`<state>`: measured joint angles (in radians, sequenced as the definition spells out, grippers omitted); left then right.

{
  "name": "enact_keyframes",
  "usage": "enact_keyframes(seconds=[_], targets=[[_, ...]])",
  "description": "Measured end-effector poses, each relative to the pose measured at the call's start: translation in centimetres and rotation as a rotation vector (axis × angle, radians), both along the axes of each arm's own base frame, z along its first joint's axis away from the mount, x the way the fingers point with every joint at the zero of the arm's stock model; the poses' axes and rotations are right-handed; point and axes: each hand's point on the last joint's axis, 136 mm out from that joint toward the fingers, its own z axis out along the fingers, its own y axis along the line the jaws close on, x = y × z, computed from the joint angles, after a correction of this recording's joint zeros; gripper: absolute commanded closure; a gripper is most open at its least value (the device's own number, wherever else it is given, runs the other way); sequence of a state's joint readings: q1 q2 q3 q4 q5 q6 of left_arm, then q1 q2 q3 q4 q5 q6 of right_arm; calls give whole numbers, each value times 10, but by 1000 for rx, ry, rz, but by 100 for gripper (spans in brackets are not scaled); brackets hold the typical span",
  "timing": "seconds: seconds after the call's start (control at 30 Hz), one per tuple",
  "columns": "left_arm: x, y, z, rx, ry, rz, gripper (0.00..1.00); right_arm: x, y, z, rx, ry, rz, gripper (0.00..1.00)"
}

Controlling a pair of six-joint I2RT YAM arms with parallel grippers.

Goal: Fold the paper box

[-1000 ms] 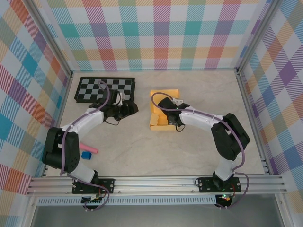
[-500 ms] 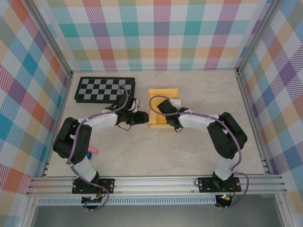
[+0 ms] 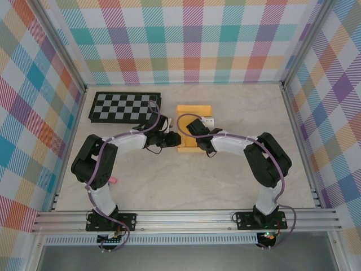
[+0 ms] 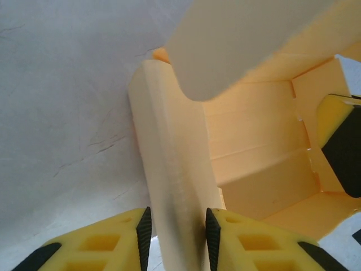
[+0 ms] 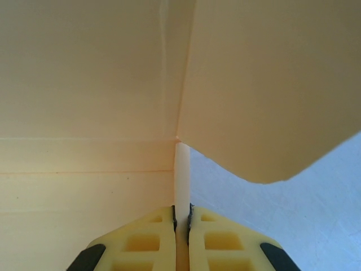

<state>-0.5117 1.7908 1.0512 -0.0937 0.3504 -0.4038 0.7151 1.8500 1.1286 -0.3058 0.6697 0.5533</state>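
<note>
Near: pale marbled tabletop point(image 3: 225, 180), smooth. Mid-table: paper box point(image 3: 194, 111), thin matte yellow-orange cardboard, half-raised tray shape, rounded flaps standing, creased floor bare. On its left wall, left gripper point(image 4: 176, 231) closing; right gripper point(image 5: 181, 223) pinched tight on a thin upright panel. Far left: flat black-and-grey checkerboard point(image 3: 125, 107).

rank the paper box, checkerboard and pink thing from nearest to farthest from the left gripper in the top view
1. paper box, touching the left gripper
2. checkerboard, back left
3. pink thing, near left, by the arm's base
</note>
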Motion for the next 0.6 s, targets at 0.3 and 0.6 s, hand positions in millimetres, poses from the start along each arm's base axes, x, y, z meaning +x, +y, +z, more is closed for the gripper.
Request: enact_keyframes(seconds=[0.3,0.6], targets=[[11,0,1,110,-52,29,77,6,4,-3,26,-4,-45,93],[17,-3,-7,235,-77,16,76,4,3,-4,45,-3,-76,92]])
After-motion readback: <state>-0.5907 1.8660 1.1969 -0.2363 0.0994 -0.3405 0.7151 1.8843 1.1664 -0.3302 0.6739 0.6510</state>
